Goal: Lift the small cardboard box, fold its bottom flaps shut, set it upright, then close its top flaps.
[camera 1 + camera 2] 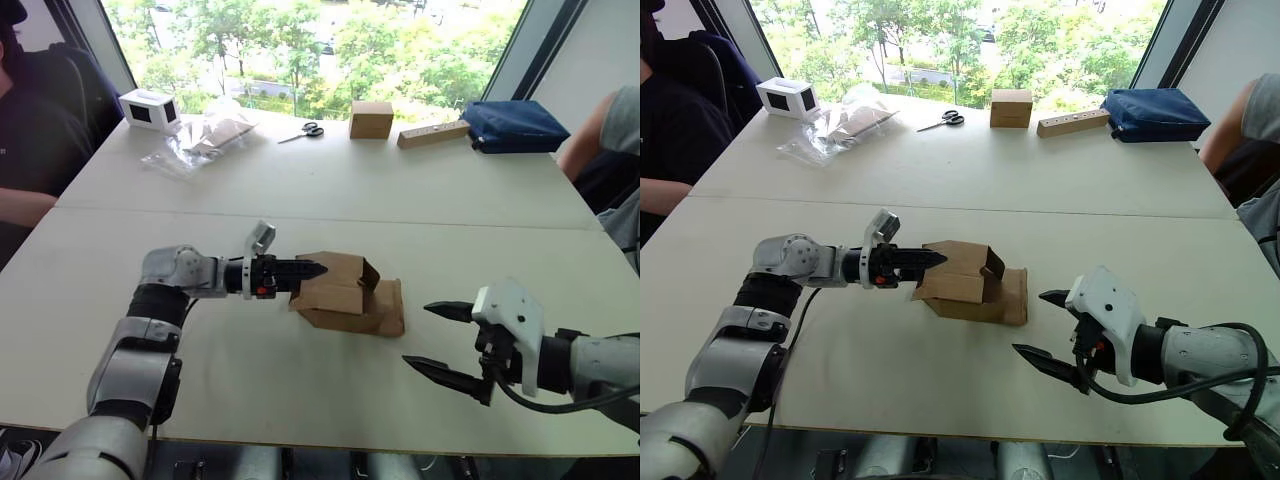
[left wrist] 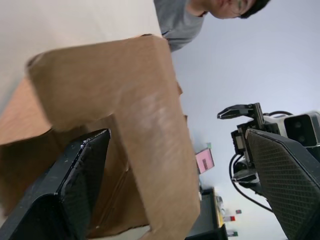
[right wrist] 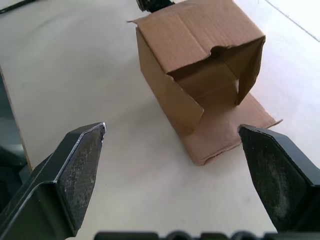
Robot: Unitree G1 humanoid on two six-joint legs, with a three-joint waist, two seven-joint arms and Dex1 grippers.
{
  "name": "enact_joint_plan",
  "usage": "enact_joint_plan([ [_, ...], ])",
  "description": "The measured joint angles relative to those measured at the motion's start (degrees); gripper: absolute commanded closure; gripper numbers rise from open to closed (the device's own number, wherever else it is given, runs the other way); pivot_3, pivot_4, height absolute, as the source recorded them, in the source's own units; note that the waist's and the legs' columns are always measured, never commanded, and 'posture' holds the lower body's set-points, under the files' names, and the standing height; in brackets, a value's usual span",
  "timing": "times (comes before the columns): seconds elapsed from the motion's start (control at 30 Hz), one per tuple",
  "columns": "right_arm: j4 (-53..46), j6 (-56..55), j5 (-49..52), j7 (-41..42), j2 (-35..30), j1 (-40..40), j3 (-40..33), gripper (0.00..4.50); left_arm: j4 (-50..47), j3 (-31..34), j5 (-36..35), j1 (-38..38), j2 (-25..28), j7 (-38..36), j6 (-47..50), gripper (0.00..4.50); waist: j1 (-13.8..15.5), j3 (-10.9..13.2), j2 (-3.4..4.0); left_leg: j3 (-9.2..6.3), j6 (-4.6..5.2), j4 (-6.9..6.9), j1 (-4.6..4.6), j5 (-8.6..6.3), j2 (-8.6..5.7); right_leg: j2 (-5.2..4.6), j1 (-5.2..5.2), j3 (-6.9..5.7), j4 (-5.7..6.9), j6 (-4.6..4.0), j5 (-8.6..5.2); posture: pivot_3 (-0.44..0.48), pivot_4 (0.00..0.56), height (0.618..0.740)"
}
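Observation:
The small cardboard box [image 1: 345, 293] lies on its side in the middle of the table. My left gripper [image 1: 310, 270] reaches onto its left end. In the left wrist view the fingers are open, with a cardboard wall [image 2: 150, 125] between them, one finger [image 2: 75, 185] inside the box. The end facing my right gripper is open: one flap [image 3: 225, 130] lies flat on the table and the others stand out. Whether these are the top flaps I cannot tell. My right gripper [image 1: 418, 335] hovers open to the right of the box, apart from it.
Along the far edge are a second brown box [image 1: 371, 118], a wooden block [image 1: 433, 134], a blue bag [image 1: 515, 125], scissors [image 1: 303, 131], a plastic bag [image 1: 205, 135] and a white box with dark panels [image 1: 150, 108]. People sit at both table ends.

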Motion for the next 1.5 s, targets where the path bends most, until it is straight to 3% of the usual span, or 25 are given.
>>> enact_joint_plan([
  [0.27, -0.2, -0.3, -1.0, -1.2, 0.0, 2.9, 0.3, 0.0, 4.1, -1.3, 3.3, -1.0, -1.7, -2.3, -2.3, 0.03, 0.0, 0.0, -0.01, 0.0, 0.01, 0.0, 0.0, 0.0, 0.0, 0.0, 0.0, 0.0, 0.0, 0.0, 0.0, 0.0, 0.15, 0.74],
  [0.4, -0.3, -0.9, -1.7, -1.3, 0.2, 4.8, 0.2, 0.0, 5.4, -1.4, 4.3, -2.2, -2.5, -3.7, -3.1, 1.02, 0.0, 0.0, -0.01, 0.0, 0.02, 0.01, -0.01, -0.01, -0.02, 0.0, 0.0, 0.01, 0.0, 0.0, 0.0, 0.0, 0.15, 0.74],
  [0.77, -0.4, -3.1, -3.4, -1.1, 0.5, 7.3, 0.1, 0.0, 5.9, -1.6, 6.3, -2.2, -3.2, -6.6, -4.0, 1.02, 0.0, 0.0, -0.01, -0.01, 0.03, 0.01, -0.01, -0.01, -0.01, 0.01, 0.0, 0.0, 0.0, 0.01, 0.0, 0.0, 0.15, 0.74],
  [0.8, -0.4, -3.3, -3.6, -1.1, 0.5, 7.4, 0.1, 0.0, 6.0, -1.6, 6.4, -2.2, -3.2, -6.8, -4.1, 1.45, 0.0, 0.0, -0.01, 0.0, 0.03, 0.01, -0.01, -0.01, -0.01, 0.01, 0.0, 0.0, 0.0, 0.01, 0.01, 0.0, 0.15, 0.74],
  [0.9, -0.4, -4.1, -4.3, -0.8, 0.6, 7.7, 0.1, 0.0, 6.0, -1.6, 6.9, -2.2, -3.5, -6.8, -4.1, 2.07, 0.0, 0.0, -0.01, 0.0, 0.03, 0.01, -0.01, -0.01, -0.01, 0.01, 0.0, 0.0, 0.0, 0.01, 0.01, 0.0, 0.15, 0.74],
  [0.97, -0.3, -4.7, -4.7, -0.5, 0.7, 8.1, 0.1, 0.0, 5.9, -1.6, 7.0, -2.2, -3.6, -6.8, -4.1, 3.05, 0.0, 0.0, -0.01, 0.0, 0.03, 0.01, -0.01, -0.01, -0.01, 0.01, 0.0, 0.0, 0.0, 0.01, 0.01, 0.0, 0.15, 0.74],
  [1.1, -0.3, -5.2, -5.3, -0.2, 0.7, 8.4, 0.2, 0.0, 5.9, -1.6, 7.0, -2.2, -3.8, -6.9, -4.1, 4.35, 0.0, 0.0, -0.01, -0.01, 0.03, 0.02, -0.01, -0.01, -0.01, 0.01, 0.0, 0.0, 0.0, 0.01, 0.0, 0.0, 0.15, 0.74],
  [1.37, 0.2, -5.2, -5.0, 0.1, 1.4, 7.8, 0.1, 0.0, 4.7, -1.6, 7.0, -2.2, -3.9, -7.5, -4.4, 4.44, 0.0, 0.0, -0.01, -0.01, 0.03, 0.02, -0.01, -0.01, -0.01, 0.0, 0.0, 0.01, 0.0, 0.01, 0.01, 0.0, 0.15, 0.74],
  [1.5, 3.7, -5.0, 0.5, -1.8, 5.1, 2.3, -0.5, 0.0, 0.9, 1.0, 6.7, -1.8, -2.6, -6.9, -6.7, 4.44, -0.2, 0.0, -0.04, -0.01, 0.03, 0.03, 0.0, -0.01, 0.05, 0.02, -0.01, 0.01, 0.01, 0.01, 0.01, 0.0, 0.15, 0.74],
])
